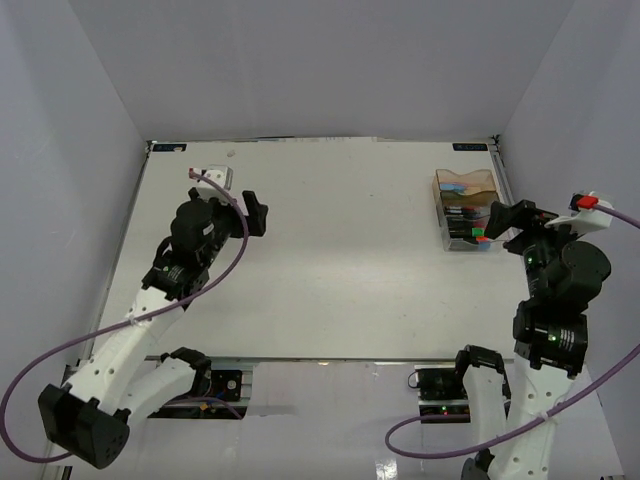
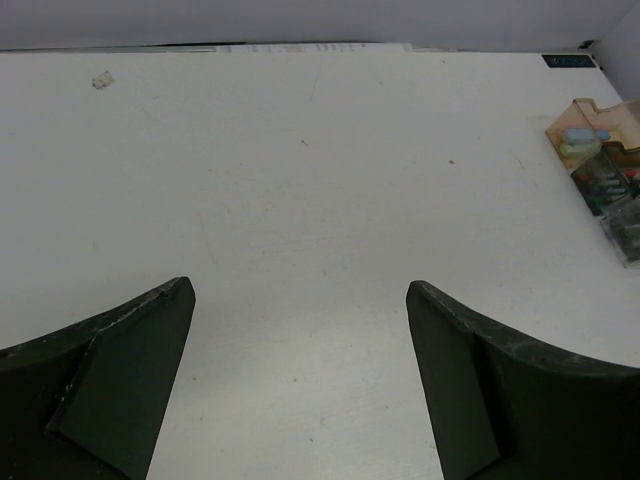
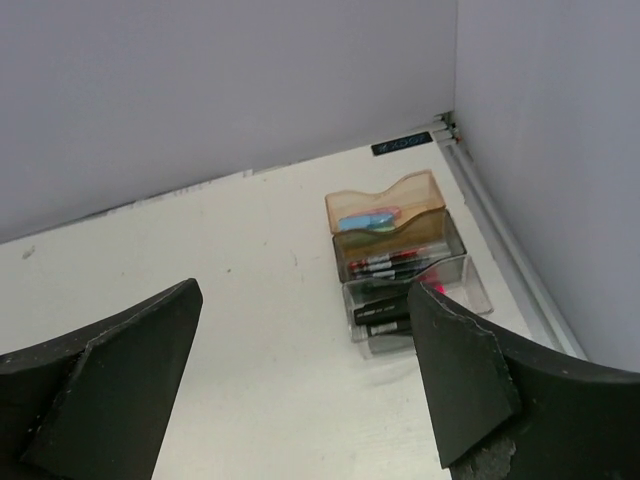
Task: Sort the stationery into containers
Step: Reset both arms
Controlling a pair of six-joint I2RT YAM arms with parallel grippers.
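Note:
The containers [image 1: 466, 210] stand in a row at the back right of the table: an amber tray [image 3: 392, 198] with pastel blue and mint pieces [image 3: 365, 221], a smoky tray [image 3: 440, 236] with thin dark pens [image 3: 392, 263], and a clear tray [image 3: 465, 280] with black markers [image 3: 382, 315]. Red and green caps show at its right end in the top view [image 1: 480, 238]. My right gripper [image 3: 302, 290] is open and empty, above the table just near of the trays [image 1: 503, 220]. My left gripper [image 2: 298, 285] is open and empty over bare table at the back left [image 1: 257, 213]. The trays also show at the far right of the left wrist view [image 2: 600, 170].
Grey walls close the table at the back and both sides. A metal rail [image 3: 500, 240] runs along the right edge beside the trays. A small scrap [image 2: 102, 80] lies near the back left.

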